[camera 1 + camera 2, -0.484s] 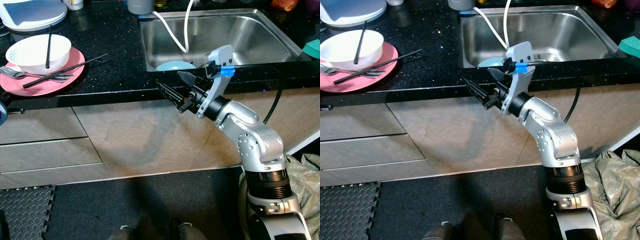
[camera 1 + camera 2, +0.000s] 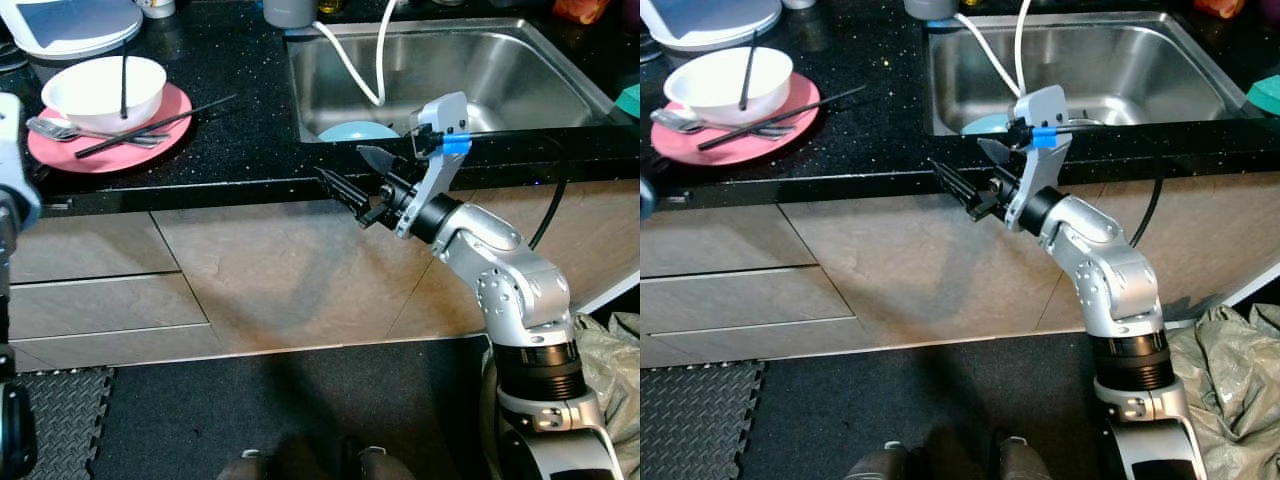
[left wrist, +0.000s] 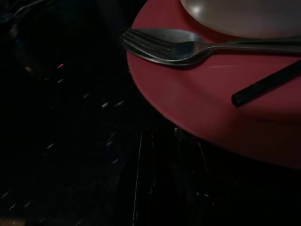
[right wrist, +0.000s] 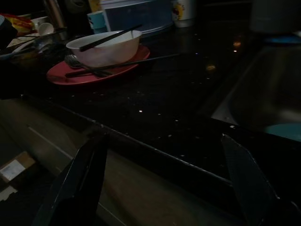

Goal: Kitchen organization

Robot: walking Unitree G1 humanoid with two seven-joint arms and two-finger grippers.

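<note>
A pink plate (image 2: pixel 150 140) lies on the black counter at the left. It carries a white bowl (image 2: pixel 95 95), a fork (image 2: pixel 50 128) and a black chopstick (image 2: pixel 190 110), and another chopstick stands in the bowl. My left arm (image 2: pixel 12 150) is raised at the left edge. Its wrist view looks closely at the plate (image 3: pixel 197 108) and fork (image 3: pixel 160 47). My right gripper (image 2: pixel 342 163) hangs open and empty in front of the counter edge, near the left end of the steel sink (image 2: pixel 470 70). A light blue dish (image 2: pixel 355 131) lies in the sink.
A white hose (image 2: pixel 350 70) hangs into the sink. A white and blue lid (image 2: pixel 70 25) sits behind the plate. Cabinet drawers (image 2: pixel 90 290) run under the counter. A foam mat (image 2: pixel 60 420) lies on the floor at the left and a grey bag (image 2: pixel 610 350) at the right.
The camera has shifted slightly. My left arm has moved further into view at the left edge, closer to the plate. The right arm holds its place.
</note>
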